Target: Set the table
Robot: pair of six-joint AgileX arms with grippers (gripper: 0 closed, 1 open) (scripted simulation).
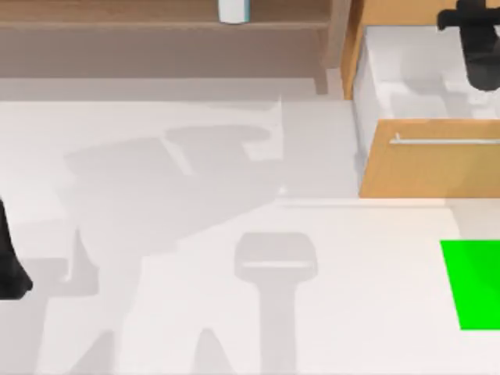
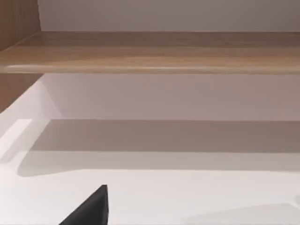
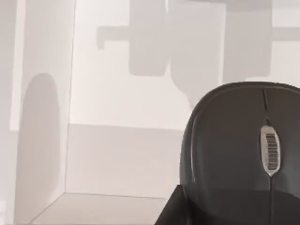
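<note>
Here the white tabletop [image 1: 234, 328] spreads flat, its green patch [image 1: 471, 283] at 4 o'clock. It looks rigid and slick, a surface to set things on rather than grip. At 1 o'clock the right gripper [image 1: 476, 47] hangs over the open drawer [image 1: 406, 78], holding a dark mouse [image 3: 234, 145]. We judge the mouse light, hard-shelled and slippery, best pinched across its flanks. The left gripper [image 1: 9, 266] sits parked at 9 o'clock. Whether the left gripper's jaws are open or closed, we cannot tell.
</note>
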